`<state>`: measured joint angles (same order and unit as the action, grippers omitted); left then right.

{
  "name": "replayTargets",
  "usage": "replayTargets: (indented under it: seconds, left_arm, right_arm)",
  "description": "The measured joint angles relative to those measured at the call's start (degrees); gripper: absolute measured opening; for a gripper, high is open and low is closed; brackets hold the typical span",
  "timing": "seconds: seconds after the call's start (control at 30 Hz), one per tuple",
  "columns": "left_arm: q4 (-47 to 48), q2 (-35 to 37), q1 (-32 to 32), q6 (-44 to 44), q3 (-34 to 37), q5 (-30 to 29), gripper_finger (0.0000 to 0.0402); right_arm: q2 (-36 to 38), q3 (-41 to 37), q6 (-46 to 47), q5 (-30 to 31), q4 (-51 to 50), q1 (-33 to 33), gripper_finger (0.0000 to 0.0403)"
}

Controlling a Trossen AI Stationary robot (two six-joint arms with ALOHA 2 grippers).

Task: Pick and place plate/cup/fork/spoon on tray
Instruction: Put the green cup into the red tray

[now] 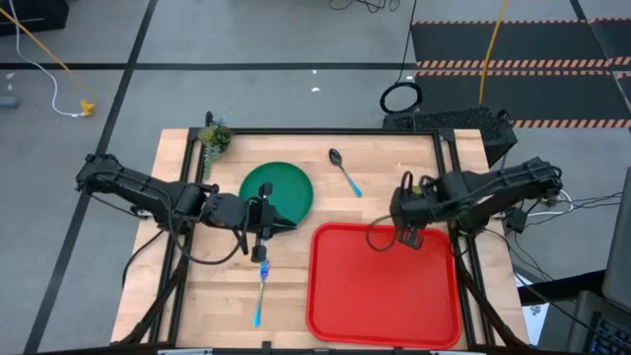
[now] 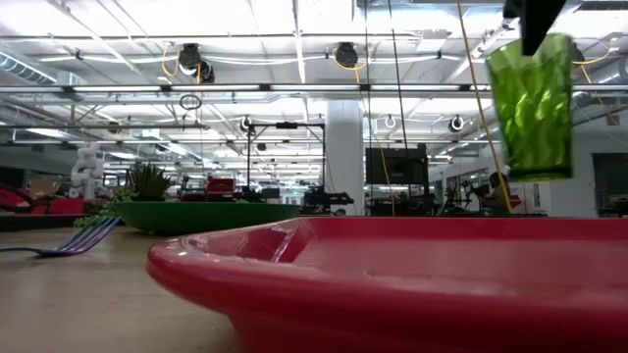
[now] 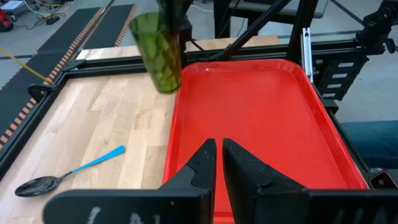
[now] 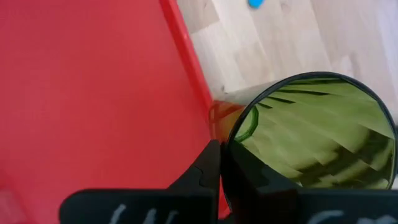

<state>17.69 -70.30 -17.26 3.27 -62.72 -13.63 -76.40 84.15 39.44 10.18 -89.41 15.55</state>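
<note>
My right gripper pinches the cup by its rim, holding it in the air above the far edge of the red tray. My left gripper waits beside the green plate, fingers nearly together on nothing. The spoon lies beyond the tray and the fork beside it. The low view shows the cup clear of the tray.

Overhead we look straight down on the whole worktop. Low camera sits at worktop level, just beside the tray. Both wrist cameras share that tray.
</note>
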Motion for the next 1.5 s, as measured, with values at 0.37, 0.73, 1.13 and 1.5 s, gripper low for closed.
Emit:
replayTargets:
  seconds: [0.37, 0.73, 1.13, 1.5]
  left_arm:
    - [-0.42, 0.0, -0.13, -0.05, 0.0, -0.02, 0.0033]
    - [-1.54, 0.0, -0.13, -0.55, -0.02, -0.02, 0.0033]
    - [-4.33, 0.0, -0.13, 0.28, -0.02, -0.02, 0.0033]
    - [-5.7, -2.14, -0.6, 2.48, -0.02, 0.02, 0.0033]
  right_arm:
    - [0.92, 4.01, 16.2, -6.94, -0.54, 12.63, 0.0]
    - [0.94, 4.03, 33.29, -8.96, -0.61, 25.01, 0.0]
    - [0.94, -2.14, 45.84, -12.01, -0.6, 32.68, 0.0]
    - [0.96, -7.84, 46.01, -8.31, -0.54, 32.88, 0.0]
